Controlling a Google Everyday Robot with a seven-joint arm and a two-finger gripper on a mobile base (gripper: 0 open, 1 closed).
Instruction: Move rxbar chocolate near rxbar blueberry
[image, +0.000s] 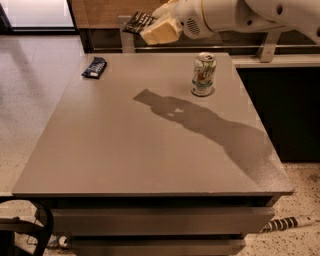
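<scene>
Gray counter (150, 150), green can (203, 74) at back. My tool (154, 30) pinches rxbar chocolate (138, 22), up in air. Pick-up done. Left: carry over to rxbar blueberry (95, 67), far-left corner, put down.

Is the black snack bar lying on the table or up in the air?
Up in the air. The gripper, above the back part of the table, holds the rxbar chocolate clear of it.

rxbar chocolate (137, 22) held aloft by gripper (149, 29) over back part of table (125, 150); rxbar blueberry (94, 67) far-left.
</scene>
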